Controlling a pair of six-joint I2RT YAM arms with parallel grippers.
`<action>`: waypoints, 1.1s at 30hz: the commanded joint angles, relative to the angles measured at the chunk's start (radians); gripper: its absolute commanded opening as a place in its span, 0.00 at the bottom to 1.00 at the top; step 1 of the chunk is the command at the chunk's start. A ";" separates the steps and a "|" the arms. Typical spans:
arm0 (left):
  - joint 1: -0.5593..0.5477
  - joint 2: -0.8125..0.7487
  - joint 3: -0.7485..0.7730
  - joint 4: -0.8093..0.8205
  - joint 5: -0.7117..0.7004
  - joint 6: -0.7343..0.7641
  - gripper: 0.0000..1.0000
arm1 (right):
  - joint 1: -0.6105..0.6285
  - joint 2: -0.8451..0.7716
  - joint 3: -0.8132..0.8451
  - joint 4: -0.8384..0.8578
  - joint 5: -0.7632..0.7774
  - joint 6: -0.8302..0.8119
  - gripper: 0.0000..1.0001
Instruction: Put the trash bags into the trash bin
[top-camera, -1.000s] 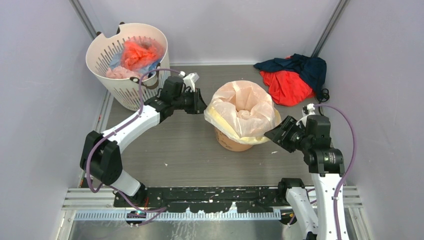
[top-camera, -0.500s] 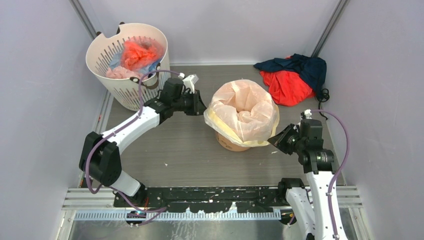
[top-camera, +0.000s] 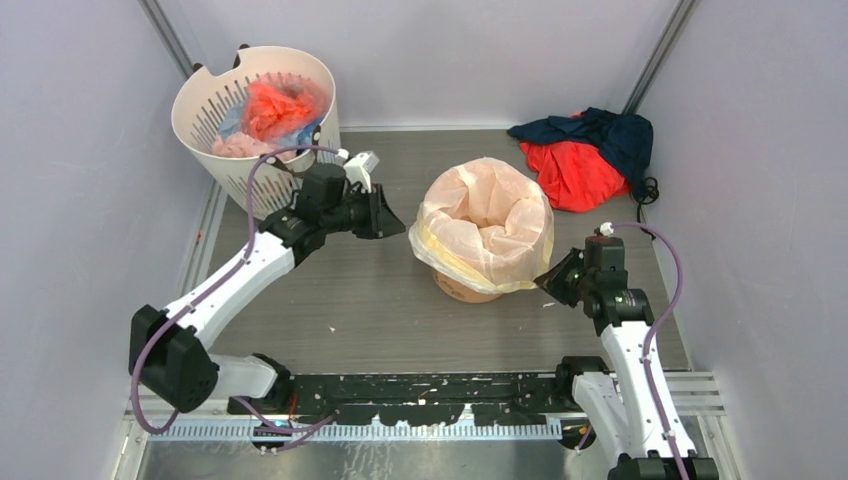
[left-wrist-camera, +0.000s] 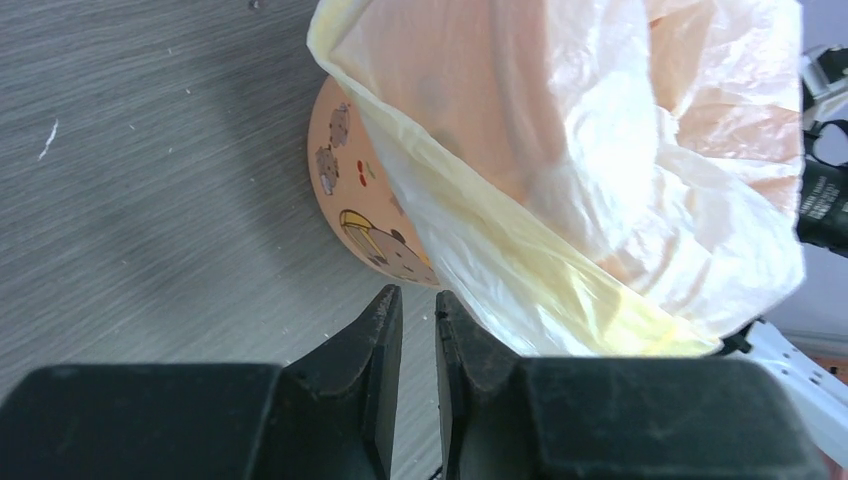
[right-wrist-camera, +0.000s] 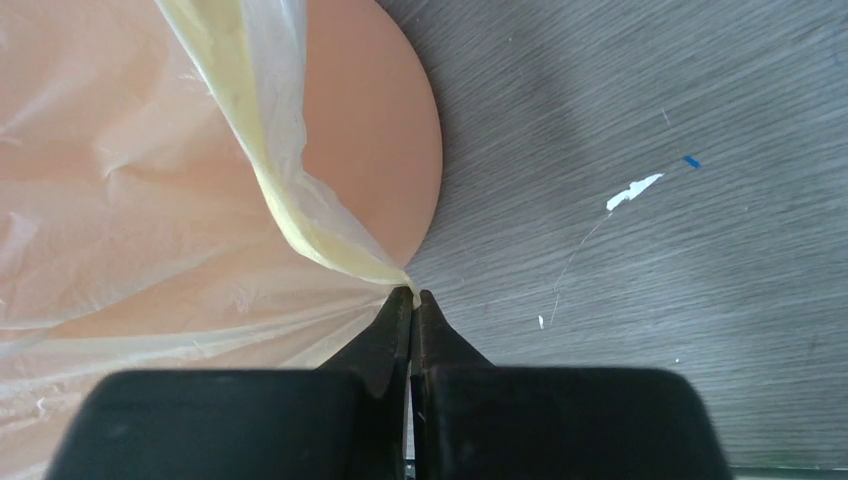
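Enclosing grey wood-grain tabletop (top-camera: 380, 300) w/ orange bin (top-camera: 465, 288); lilac walls (top-camera: 80, 200)

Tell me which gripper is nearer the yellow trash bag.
Right. The right gripper pinches the trash bag hem at the right side of the trash bin. The left gripper hangs clear of the bag's left edge, holding nothing.

bright even overhead light, soft shadows, slight sheen on the trash bag (left-wrist-camera: 560, 280)

open table (top-camera: 370, 300) before bin (top-camera: 462, 286), basket (top-camera: 240, 182) far left
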 joint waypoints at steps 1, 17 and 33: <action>0.005 -0.075 0.002 -0.012 0.020 -0.033 0.21 | 0.009 0.012 0.019 0.073 0.054 -0.002 0.01; 0.013 -0.039 -0.099 0.256 0.106 -0.321 0.61 | 0.108 0.143 0.034 0.184 0.136 0.009 0.01; 0.013 0.022 -0.074 0.342 0.116 -0.389 0.62 | 0.182 0.150 0.037 0.193 0.189 0.019 0.01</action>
